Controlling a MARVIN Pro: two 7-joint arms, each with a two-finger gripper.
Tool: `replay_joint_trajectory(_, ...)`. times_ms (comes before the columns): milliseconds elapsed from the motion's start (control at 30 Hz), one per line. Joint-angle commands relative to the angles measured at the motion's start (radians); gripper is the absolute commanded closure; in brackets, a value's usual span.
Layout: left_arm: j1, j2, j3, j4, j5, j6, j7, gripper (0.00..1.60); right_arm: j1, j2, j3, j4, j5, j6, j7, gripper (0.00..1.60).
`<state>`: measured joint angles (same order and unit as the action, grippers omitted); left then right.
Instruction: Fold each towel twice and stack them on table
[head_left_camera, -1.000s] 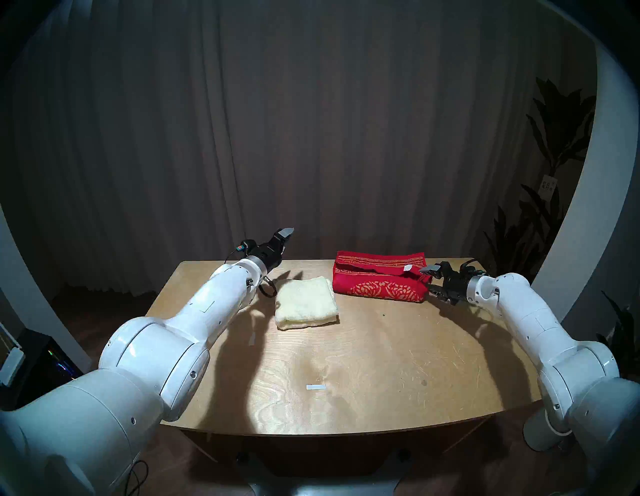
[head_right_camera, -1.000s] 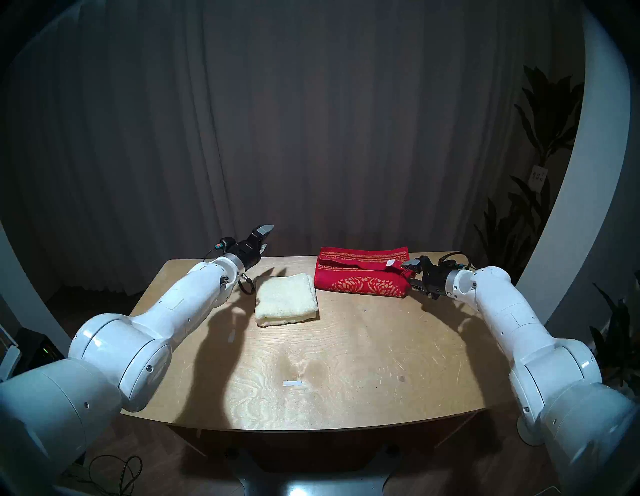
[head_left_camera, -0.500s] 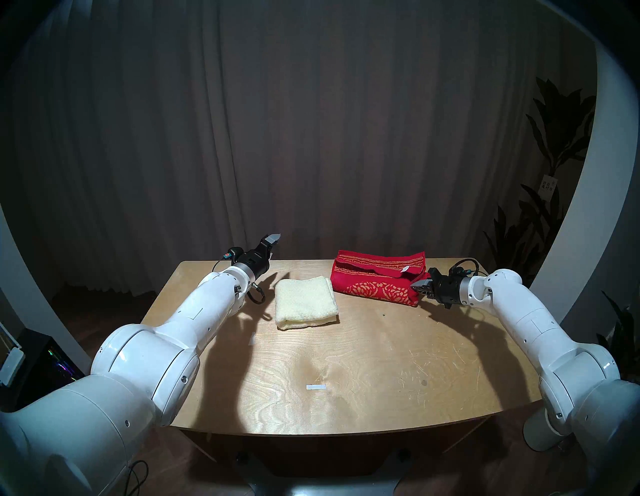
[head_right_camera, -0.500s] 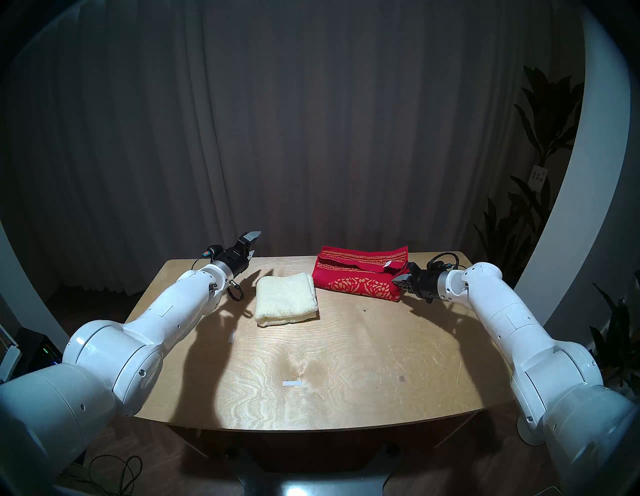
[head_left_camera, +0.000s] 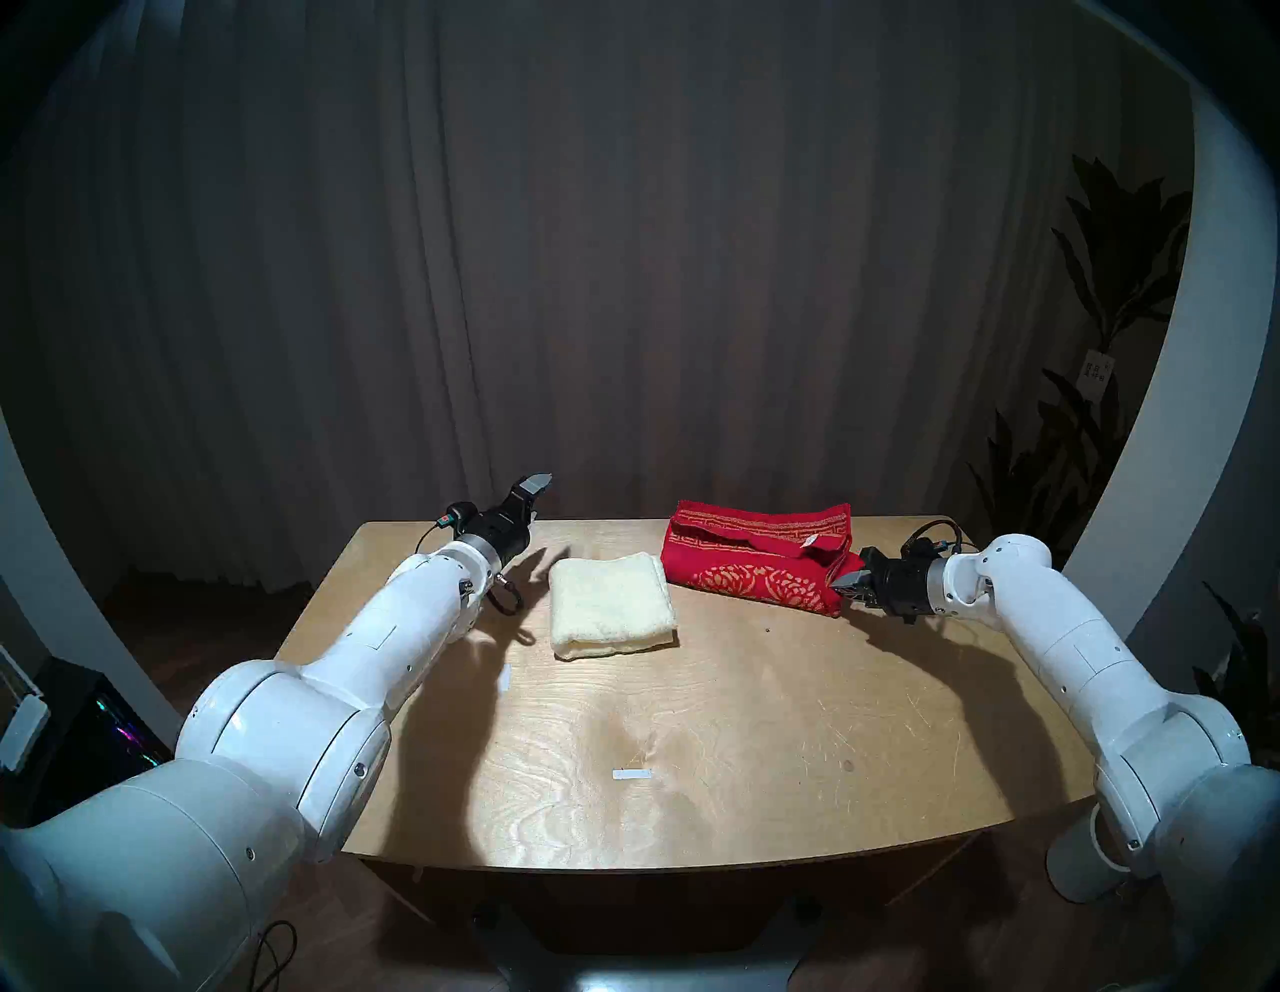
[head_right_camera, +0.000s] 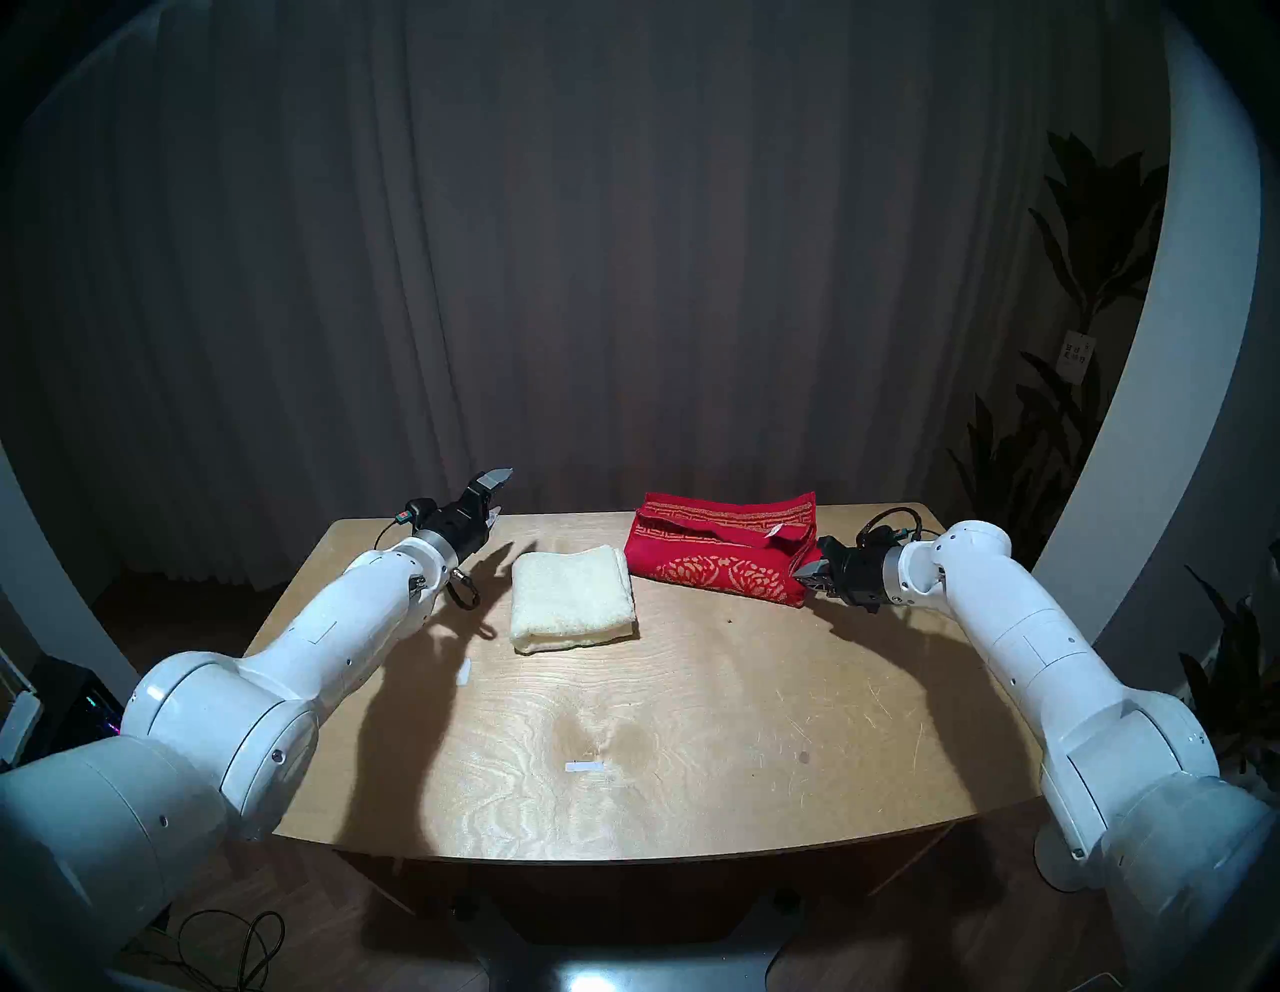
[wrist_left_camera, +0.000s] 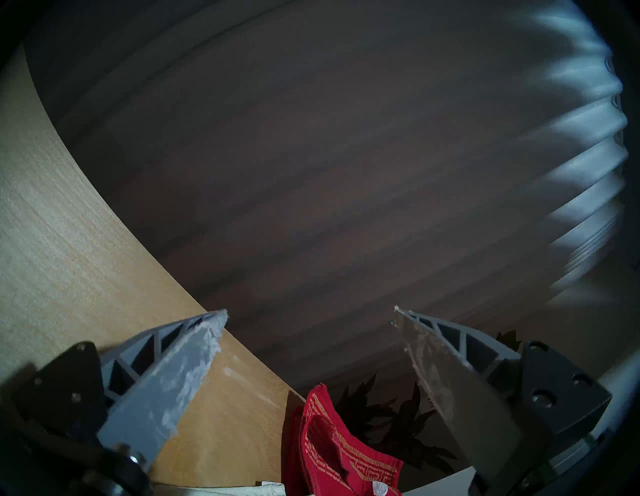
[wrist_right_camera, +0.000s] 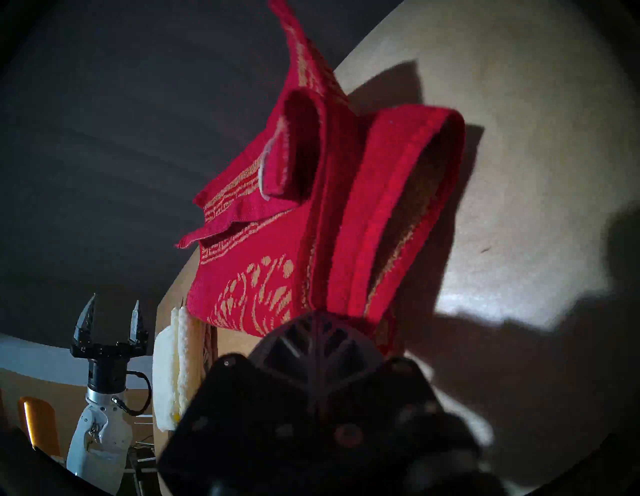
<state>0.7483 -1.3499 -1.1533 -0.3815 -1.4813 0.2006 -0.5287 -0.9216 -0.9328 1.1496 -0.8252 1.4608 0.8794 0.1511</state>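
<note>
The cream towel (head_left_camera: 613, 609) lies folded on the table (head_left_camera: 692, 727), left of centre at the back. The red towel (head_left_camera: 755, 561) with gold pattern lies loosely folded at the back right, its layers gaping in the right wrist view (wrist_right_camera: 311, 207). My right gripper (head_left_camera: 848, 582) is shut on the red towel's near right corner; its fingers (wrist_right_camera: 317, 322) meet at the cloth. My left gripper (head_left_camera: 533, 495) hovers open and holding nothing above the back left of the table, left of the cream towel. Its fingers (wrist_left_camera: 173, 381) stand wide apart.
Two small white tape strips (head_left_camera: 632, 774) are stuck on the tabletop. A dark curtain hangs behind the table, and a plant (head_left_camera: 1080, 450) stands at the far right. The cream towel (wrist_right_camera: 169, 374) sits just left of the red one.
My right gripper dropped to the red towel's near right corner and shut on it. The left arm drew back to the left, still open.
</note>
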Motion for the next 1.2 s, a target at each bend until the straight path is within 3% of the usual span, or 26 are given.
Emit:
replay_joint_trajectory(0, -0.007, -0.002, -0.001, -0.036, -0.003, 0.003, -0.023, 0.0, 0.015, 0.066, 0.031, -0.064, -0.001, -0.003, -0.015, 1.6)
replay_joint_trajectory(900, 0.057, -0.006, 0.0, -0.129, -0.024, 0.001, -0.063, 0.0, -0.064, 0.21, 0.091, -0.233, -0.022, 0.04, -0.142, 1.6)
replay_joint_trajectory(967, 0.063, -0.006, 0.0, -0.139, -0.025, 0.001, -0.065, 0.0, -0.081, 0.215, 0.092, -0.246, -0.017, 0.047, -0.151, 0.0)
replay_joint_trajectory(1167, 0.08, -0.003, 0.0, -0.164, -0.027, 0.0, -0.069, 0.0, -0.127, 0.221, 0.095, -0.282, 0.001, 0.068, -0.17, 0.0)
